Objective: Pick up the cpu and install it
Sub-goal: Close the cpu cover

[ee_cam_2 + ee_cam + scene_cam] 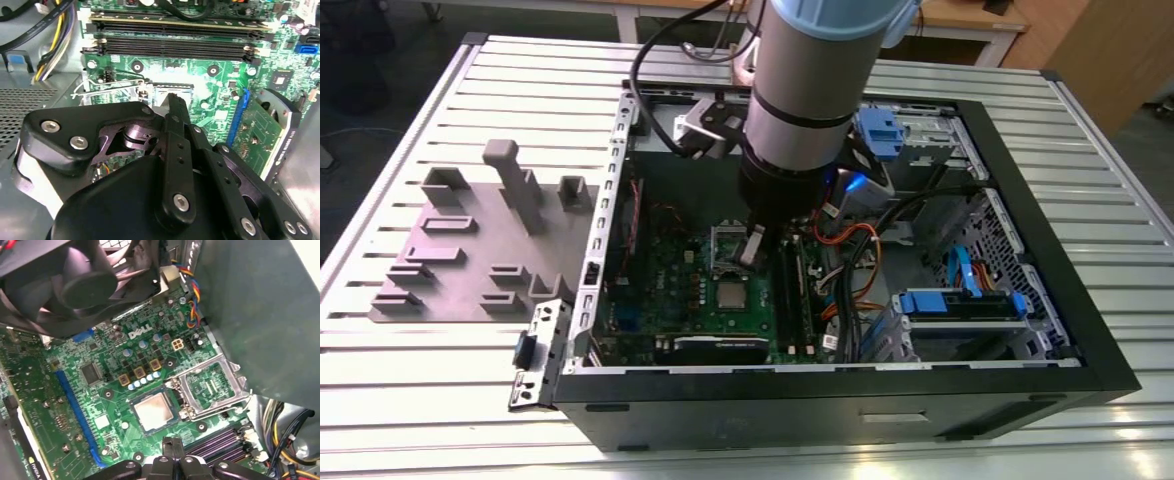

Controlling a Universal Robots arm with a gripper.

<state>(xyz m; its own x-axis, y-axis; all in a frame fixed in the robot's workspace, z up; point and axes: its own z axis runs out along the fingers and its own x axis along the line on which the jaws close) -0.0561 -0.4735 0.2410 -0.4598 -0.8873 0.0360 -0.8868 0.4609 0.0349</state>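
Note:
The cpu (152, 411) is a small square chip with a silver-grey top. It lies flat in the socket on the green motherboard (107, 385), also seen in the exterior view as the cpu (731, 292). Beside it the silver socket frame (212, 387) stands swung open, with its wire lever out to the side. My gripper (172, 449) hovers just above the board at the edge of the cpu nearest the memory slots. Its black fingers (172, 107) are shut together with nothing between them. In the exterior view the gripper (750, 252) hangs inside the open computer case.
Long black memory slots (175, 45) run beside the socket. A blue expansion slot (75, 410), a graphics card (20, 405) and a black fan (75, 280) surround the work area. Cables (854, 260) and blue drive caddies (961, 305) crowd the exterior view's right. A grey fixture plate (467, 250) lies outside the case.

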